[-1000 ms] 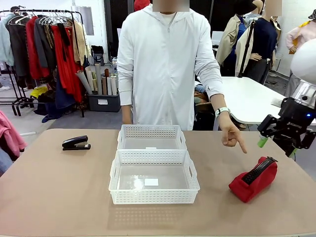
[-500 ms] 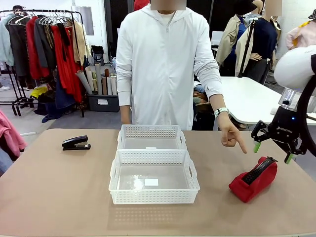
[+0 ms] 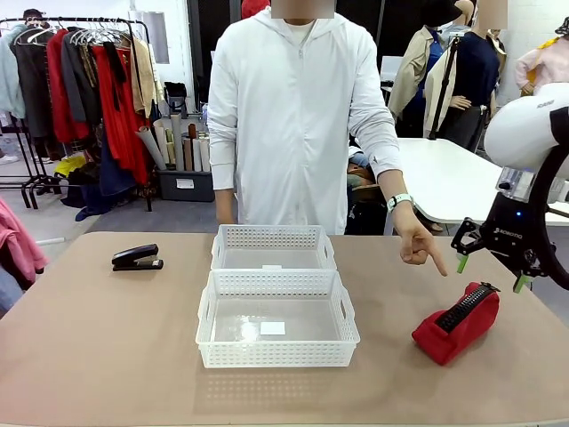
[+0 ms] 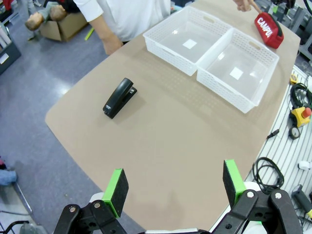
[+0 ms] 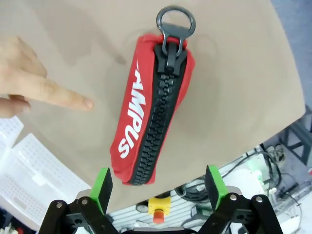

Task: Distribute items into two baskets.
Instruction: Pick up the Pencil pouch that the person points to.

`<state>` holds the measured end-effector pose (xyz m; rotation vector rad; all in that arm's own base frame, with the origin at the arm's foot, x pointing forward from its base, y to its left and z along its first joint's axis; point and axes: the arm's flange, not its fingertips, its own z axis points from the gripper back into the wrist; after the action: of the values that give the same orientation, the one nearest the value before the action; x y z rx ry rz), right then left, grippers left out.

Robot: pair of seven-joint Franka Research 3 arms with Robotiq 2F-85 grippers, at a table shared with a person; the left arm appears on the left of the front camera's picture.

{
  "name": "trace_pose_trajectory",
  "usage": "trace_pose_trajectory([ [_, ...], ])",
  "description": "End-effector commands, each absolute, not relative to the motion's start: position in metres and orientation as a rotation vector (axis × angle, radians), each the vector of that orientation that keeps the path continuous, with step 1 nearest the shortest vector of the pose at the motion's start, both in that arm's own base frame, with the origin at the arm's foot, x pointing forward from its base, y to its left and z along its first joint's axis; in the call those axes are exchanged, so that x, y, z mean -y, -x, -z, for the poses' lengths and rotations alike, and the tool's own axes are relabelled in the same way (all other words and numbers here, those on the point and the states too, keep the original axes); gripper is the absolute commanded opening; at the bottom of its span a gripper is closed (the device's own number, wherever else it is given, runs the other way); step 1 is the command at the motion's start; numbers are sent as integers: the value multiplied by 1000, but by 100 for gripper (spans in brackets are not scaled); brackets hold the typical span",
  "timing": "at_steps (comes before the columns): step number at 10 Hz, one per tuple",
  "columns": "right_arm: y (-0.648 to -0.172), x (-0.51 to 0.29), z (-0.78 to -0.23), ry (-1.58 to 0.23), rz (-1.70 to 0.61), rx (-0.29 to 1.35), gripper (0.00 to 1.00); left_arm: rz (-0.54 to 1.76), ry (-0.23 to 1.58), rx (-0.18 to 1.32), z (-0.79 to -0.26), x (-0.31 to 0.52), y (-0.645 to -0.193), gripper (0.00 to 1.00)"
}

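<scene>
the red pouch (image 3: 456, 323) lies on the tabletop (image 3: 89, 338) close to its right edge, about halfway between the near and far edges. its black zip faces up, and the white "campus" lettering runs along one side. the right gripper (image 3: 490, 274) hovers just above the pouch's far end without touching it. its jaws are spread wide and hold nothing, and in the right wrist view the pouch lies lengthwise between the two green pads.

the person's hand (image 3: 418, 245) reaches in from the far edge, the index finger pointing down at the tabletop just beside the pouch, apart from it.

the two white baskets sit in the middle of the tabletop, long sides touching. the near basket (image 3: 277, 353) is toward the near edge and the far basket (image 3: 273, 237) toward the far edge. each clear bottom carries a small white label.

the black stapler (image 3: 137, 258) rests toward the far left corner, well apart from the baskets.

the left gripper (image 4: 175, 183) hangs high over the tabletop's left end, jaws wide apart and gripping nothing.
</scene>
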<state>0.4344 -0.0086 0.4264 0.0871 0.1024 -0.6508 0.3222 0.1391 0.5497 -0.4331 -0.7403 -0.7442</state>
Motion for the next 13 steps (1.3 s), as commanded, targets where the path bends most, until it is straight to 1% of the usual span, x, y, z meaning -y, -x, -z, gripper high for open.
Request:
trace_pose_trajectory([
  [1,-436,2,-417,-39,710,-52,100,752,441,750,-550,-140,-322,100],
  [4,-441,-3,-402,-35,744,-18,100,752,441,750,-550,-140,-322,100],
  [8,-441,-10,-372,-48,750,-38,100,752,441,750,-550,-140,-322,100],
  [13,-434,-17,-349,-64,765,-38,100,752,441,750,-550,-140,-322,100],
])
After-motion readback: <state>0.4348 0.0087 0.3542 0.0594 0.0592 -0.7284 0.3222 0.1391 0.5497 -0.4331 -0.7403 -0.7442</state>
